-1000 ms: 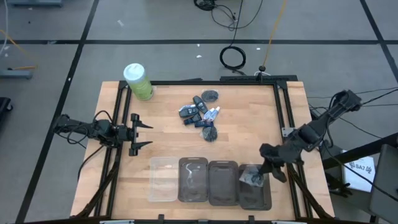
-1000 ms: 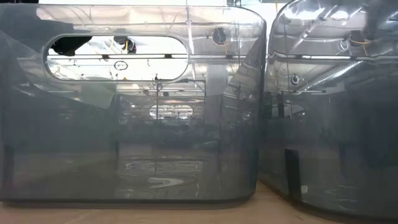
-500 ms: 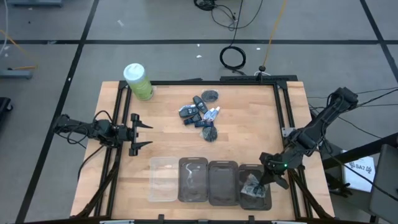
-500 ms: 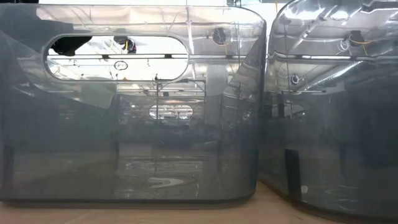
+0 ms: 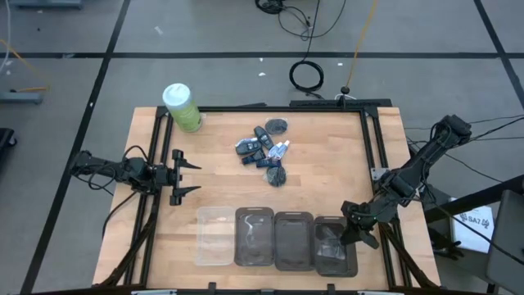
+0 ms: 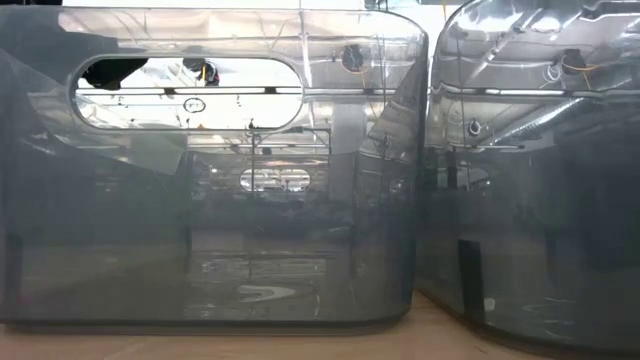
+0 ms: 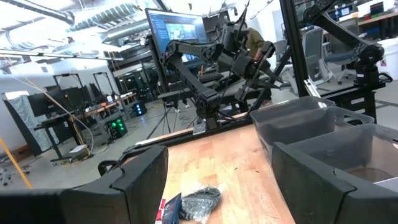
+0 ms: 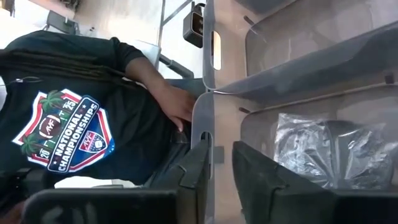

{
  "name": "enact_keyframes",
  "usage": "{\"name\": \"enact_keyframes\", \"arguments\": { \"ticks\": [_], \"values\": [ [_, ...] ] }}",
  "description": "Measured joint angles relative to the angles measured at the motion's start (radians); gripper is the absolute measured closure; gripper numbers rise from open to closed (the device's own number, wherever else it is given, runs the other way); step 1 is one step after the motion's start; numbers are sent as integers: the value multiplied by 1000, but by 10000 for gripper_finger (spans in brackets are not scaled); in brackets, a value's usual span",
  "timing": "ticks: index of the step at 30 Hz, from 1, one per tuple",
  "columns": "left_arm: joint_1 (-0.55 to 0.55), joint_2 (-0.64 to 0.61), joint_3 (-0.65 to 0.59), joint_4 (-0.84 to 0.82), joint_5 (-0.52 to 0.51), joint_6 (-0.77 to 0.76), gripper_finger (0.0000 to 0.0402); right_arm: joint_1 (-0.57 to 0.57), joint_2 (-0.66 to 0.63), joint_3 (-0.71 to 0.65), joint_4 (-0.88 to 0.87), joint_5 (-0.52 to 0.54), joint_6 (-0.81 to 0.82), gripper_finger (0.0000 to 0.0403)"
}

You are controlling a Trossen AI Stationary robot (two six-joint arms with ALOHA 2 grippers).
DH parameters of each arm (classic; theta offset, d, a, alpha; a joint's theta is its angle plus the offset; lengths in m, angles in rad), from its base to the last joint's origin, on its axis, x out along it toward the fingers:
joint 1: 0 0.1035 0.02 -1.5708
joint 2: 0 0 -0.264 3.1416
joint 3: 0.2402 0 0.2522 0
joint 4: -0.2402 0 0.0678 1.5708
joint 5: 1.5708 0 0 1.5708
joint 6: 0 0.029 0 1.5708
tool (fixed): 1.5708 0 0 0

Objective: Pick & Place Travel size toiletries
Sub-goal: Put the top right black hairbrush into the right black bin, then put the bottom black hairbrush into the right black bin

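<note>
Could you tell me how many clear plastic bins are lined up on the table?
4, in a row along the table's near edge: leftmost bin, second bin, third bin, and rightmost bin, which holds a crinkly packet.

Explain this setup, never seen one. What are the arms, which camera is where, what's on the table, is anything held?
Two robot arms work at a wooden table. One camera looks down from above, one sits at table height behind the clear bins, and one rides on each wrist. The left pincer waits open at the table's left edge. The right pincer is over the rightmost bin, where a crinkly clear packet lies; it holds nothing. A pile of small toiletries and a green canister sit farther back.
</note>
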Motion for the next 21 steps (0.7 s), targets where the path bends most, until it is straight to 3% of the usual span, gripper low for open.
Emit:
{"name": "enact_keyframes", "arguments": {
  "ticks": [7, 16, 18, 21],
  "values": [
    [0, 0, 0, 0, 0, 0, 119, -25, -4, 0, 19, 3, -81, 310],
    [0, 0, 0, 0, 0, 0, 119, -185, -44, 0, 197, 10, -538, 295],
    [0, 0, 0, 0, 0, 0, 119, -221, -54, 0, 210, 61, -654, 294],
    [0, 0, 0, 0, 0, 0, 119, -272, -59, 0, 240, 239, -792, 291]
  ]
}}
